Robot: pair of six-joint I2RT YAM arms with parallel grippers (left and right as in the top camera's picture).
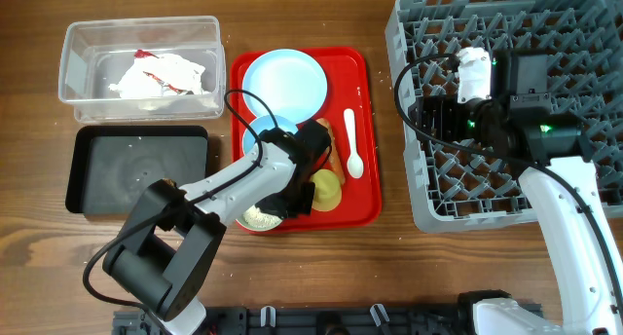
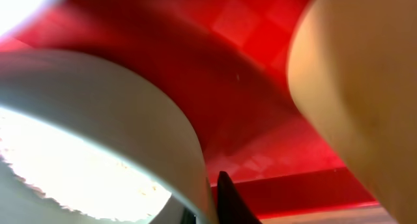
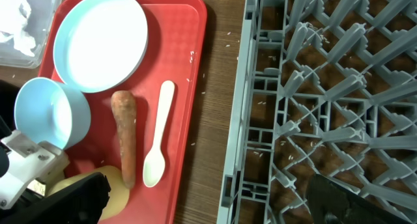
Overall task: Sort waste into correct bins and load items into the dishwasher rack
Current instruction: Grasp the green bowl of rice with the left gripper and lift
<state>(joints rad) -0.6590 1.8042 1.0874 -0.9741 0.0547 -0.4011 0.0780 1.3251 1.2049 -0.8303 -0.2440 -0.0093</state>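
My left gripper [image 1: 292, 197] is low over the red tray [image 1: 362, 204]. Its fingers [image 2: 218, 201] are shut across the rim of the pale green bowl [image 1: 257, 218], which holds rice [image 2: 65, 165]. The yellow cup [image 1: 327, 189] stands right beside it and fills the right side of the left wrist view [image 2: 358, 87]. The carrot [image 3: 124, 139], white spoon [image 3: 156, 146], pale blue plate [image 1: 284, 82] and pale blue bowl [image 3: 42, 116] lie on the tray. My right gripper [image 1: 428, 116] is open and empty over the left edge of the dishwasher rack [image 1: 574, 23].
The clear tub [image 1: 70, 67] at the back left holds crumpled white paper with red marks [image 1: 161, 74]. The black tray [image 1: 136, 169] sits in front of it. Loose rice grains lie on the rack floor [image 3: 313, 87]. A strip of bare wood separates tray and rack.
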